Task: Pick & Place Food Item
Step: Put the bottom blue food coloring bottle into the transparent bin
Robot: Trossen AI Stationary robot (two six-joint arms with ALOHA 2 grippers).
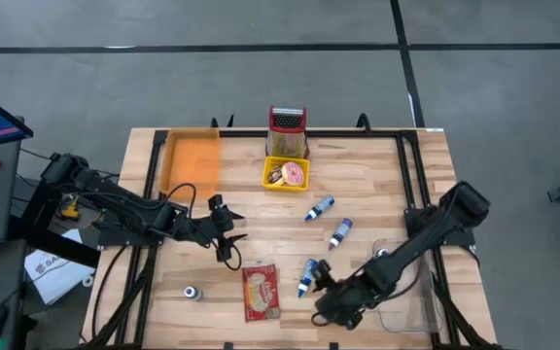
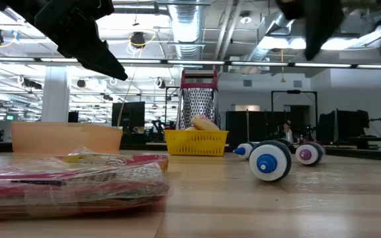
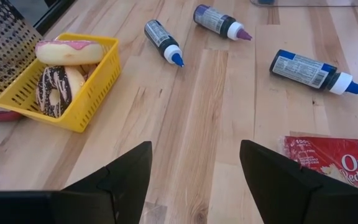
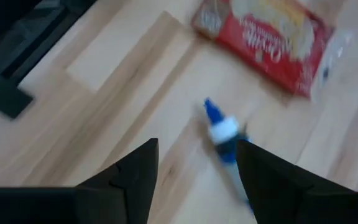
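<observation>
A red popcorn packet (image 1: 260, 292) lies flat near the table's front edge. At the far middle stands a yellow basket (image 1: 286, 174) holding donuts (image 3: 56, 87). My right gripper (image 4: 197, 152) hangs open above the table, right of the packet (image 4: 272, 37), with a blue-capped bottle (image 4: 225, 134) lying on the wood just past its fingertips. My left gripper (image 3: 194, 155) is open too, held above the table's left middle (image 1: 229, 228) and pointing right across the table. Neither gripper touches anything.
Three small bottles (image 1: 321, 207) (image 1: 340, 232) (image 1: 306, 277) lie on their sides in the table's middle. A metal grater (image 1: 287, 131) stands behind the basket, an orange tray (image 1: 191, 160) sits at the far left, a clear container (image 1: 408, 292) at the near right, and a small upright bottle at the near left.
</observation>
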